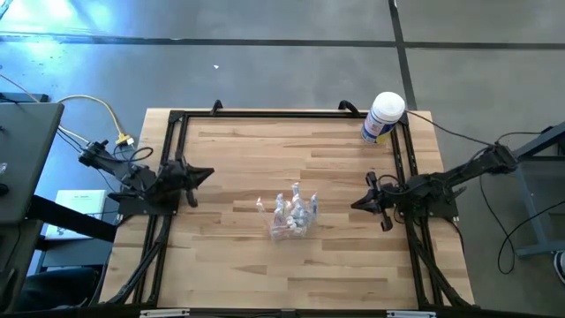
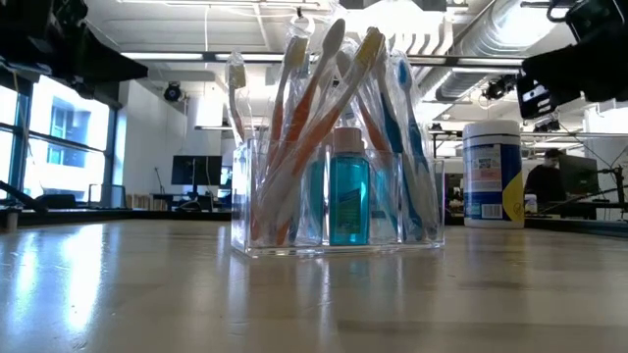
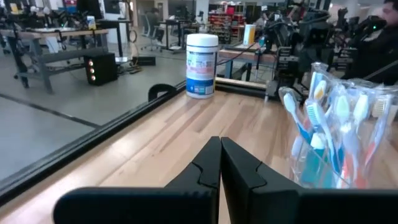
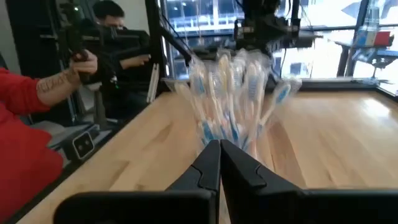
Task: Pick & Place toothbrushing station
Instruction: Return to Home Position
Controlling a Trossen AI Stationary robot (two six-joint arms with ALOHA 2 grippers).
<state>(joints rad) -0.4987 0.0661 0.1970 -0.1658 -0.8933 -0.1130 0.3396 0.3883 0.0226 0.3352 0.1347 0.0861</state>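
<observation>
High view: small clear plastic toothbrush holder (image 1: pixel 291 221) sits upright on the wooden table (image 1: pixel 247 265) between the left gripper (image 1: pixel 208 174) and right gripper (image 1: pixel 357 204), touching neither and nearer the right one; its glassy walls barely show from above, only the toothbrushes (image 1: pixel 296 203) in it. Both grippers have their fingers pressed together on nothing. Right wrist view hides the holder's base behind that gripper's fingers (image 4: pixel 205 165), left wrist view crops its far side; white canister with blue label (image 1: pixel 383 117) stands well apart from the right gripper.

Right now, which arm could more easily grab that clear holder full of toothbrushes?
Probably the right: in the high view, the right gripper sits nearer the clear holder than the left gripper. Both are shut.
</observation>
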